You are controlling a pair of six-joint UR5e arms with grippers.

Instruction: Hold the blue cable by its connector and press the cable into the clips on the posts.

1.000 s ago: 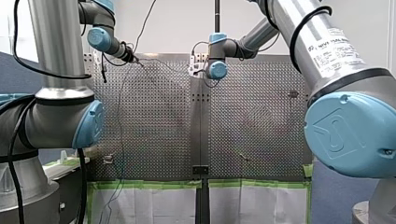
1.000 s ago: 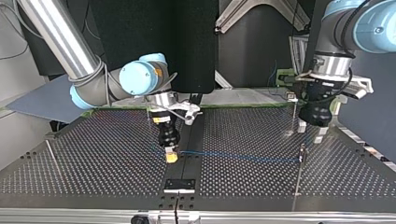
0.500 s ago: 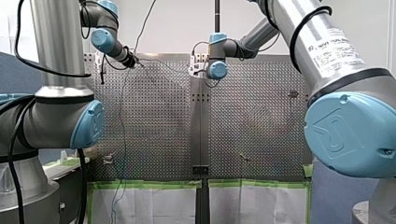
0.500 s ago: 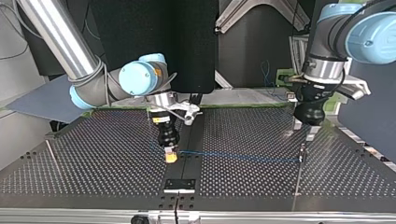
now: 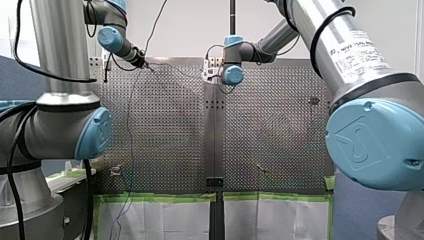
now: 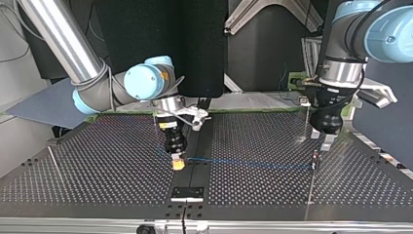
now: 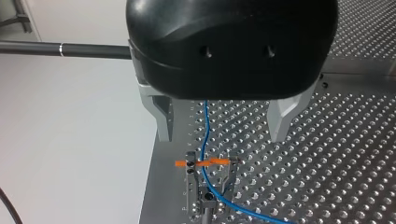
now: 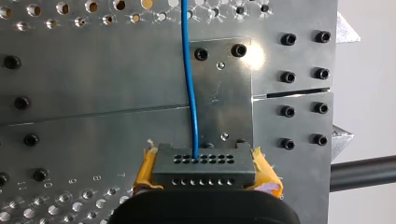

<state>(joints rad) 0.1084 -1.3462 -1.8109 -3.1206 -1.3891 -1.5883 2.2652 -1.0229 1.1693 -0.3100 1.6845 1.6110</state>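
Blue cable (image 8: 190, 84) runs from the connector (image 8: 204, 165) clamped in my right gripper's (image 8: 205, 171) yellow pads, clear only in the right wrist view; the left wrist view alone shows my left gripper (image 7: 222, 133) spread wide, the clip (image 7: 208, 173) ahead carrying the cable; beyond, perforated bench (image 7: 355, 154).

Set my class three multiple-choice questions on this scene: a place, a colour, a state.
1. Where is the connector? A in my right gripper; B lying loose; C hanging in mid-air.
2. What colour are the marks on the clip? A green; B orange; C white.
3. My left gripper is: A open; B shut empty; C shut on the connector.
Key: 1A, yellow pads clamp it; 2B, the left wrist view shows orange; 3A, its fingers stand apart around the blue cable.
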